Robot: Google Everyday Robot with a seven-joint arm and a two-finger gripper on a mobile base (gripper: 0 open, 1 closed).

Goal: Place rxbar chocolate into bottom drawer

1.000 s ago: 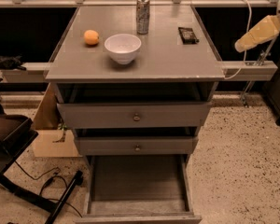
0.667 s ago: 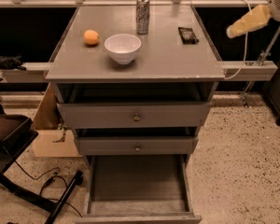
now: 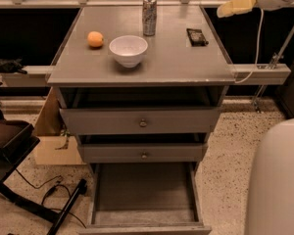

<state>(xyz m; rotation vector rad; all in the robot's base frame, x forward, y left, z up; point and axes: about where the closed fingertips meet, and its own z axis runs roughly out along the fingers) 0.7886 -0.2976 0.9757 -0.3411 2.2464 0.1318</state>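
Gripper (image 3: 236,4) moved back and left vs earlier frames; now at top right of view, above rear right edge of cabinet top (image 3: 176,65), apart from all items. Jaw state: cannot tell. Nothing seen in grip.

- rxbar chocolate (image 3: 197,36): flat on top, right rear, below and left of gripper.
- bottom drawer (image 3: 144,192): pulled out, grey floor bare.
- Upper 2 drawers (image 3: 143,123): shut.
- Can (image 3: 149,16): upright, rear centre.
- White bowl (image 3: 129,49): centre-left, fwd of can.
- Orange (image 3: 95,39): just left of bowl.
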